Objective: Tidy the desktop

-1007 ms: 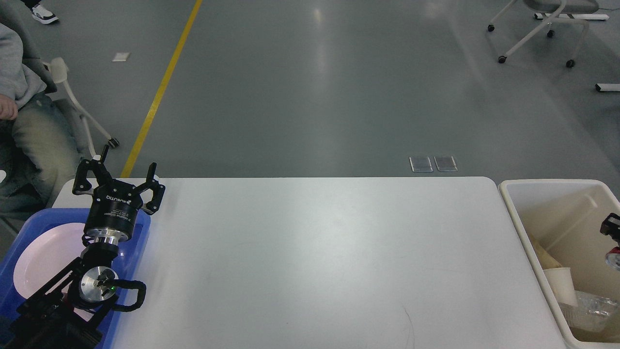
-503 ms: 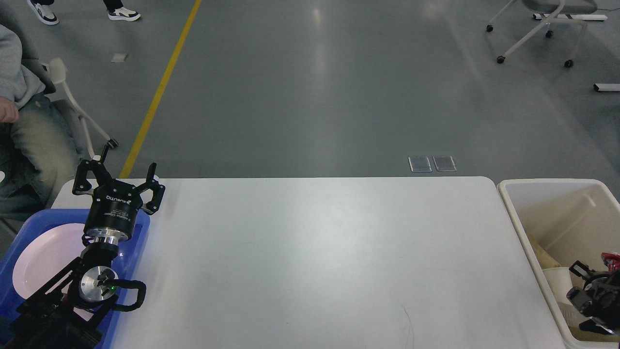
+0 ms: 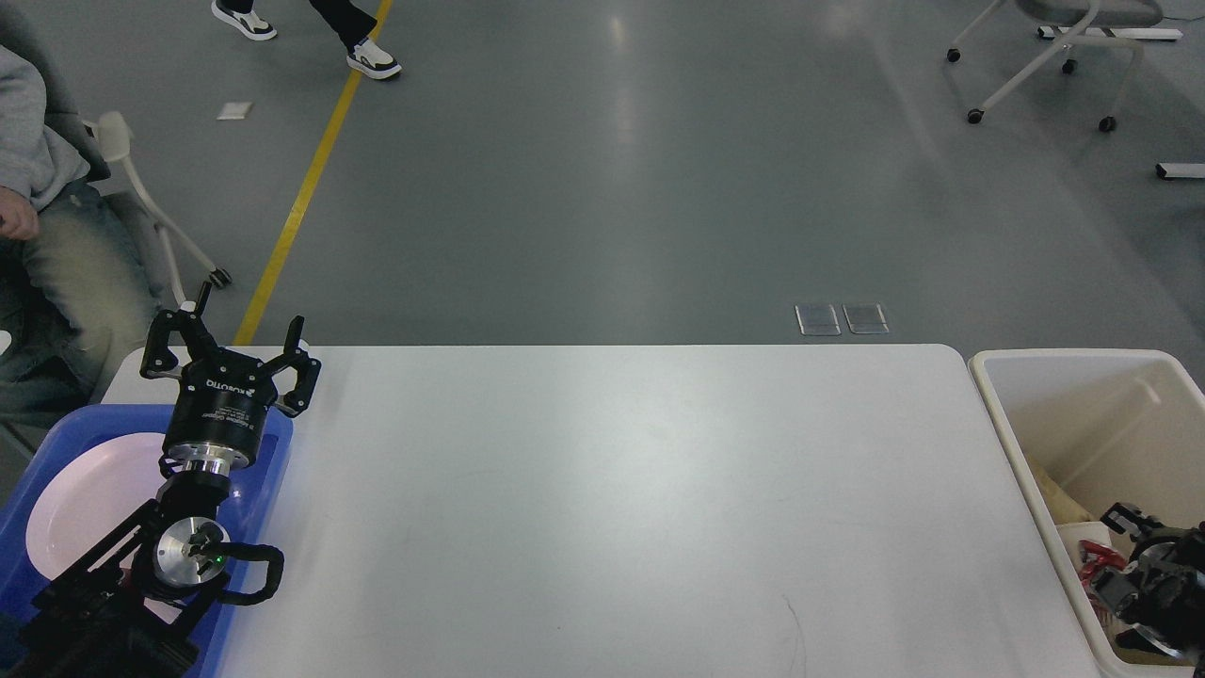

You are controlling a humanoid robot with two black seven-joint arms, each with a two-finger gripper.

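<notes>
The desktop (image 3: 602,499) fills the near middle, white and smooth, with a faint dark scratch near its front edge. At its left end sits a blue tray (image 3: 273,452) holding a white plate (image 3: 75,499); off its right end stands a cream bin (image 3: 1026,424). The left gripper (image 3: 247,328) hangs over the tray's far corner, fingers spread, empty. The right gripper (image 3: 1111,546) is low in the bin beside something red (image 3: 1092,557); whether it grips cannot be told.

This looks like a robotics lab or test hall. A wide grey polished floor (image 3: 602,169) carries a yellow lane line (image 3: 306,188) and two metal floor boxes (image 3: 841,318). White wheeled chairs (image 3: 1054,56) stand about, a seated onlooker (image 3: 47,254) watches at left, and someone's sneakers (image 3: 374,58) cross the line beyond the white counter (image 3: 602,508).
</notes>
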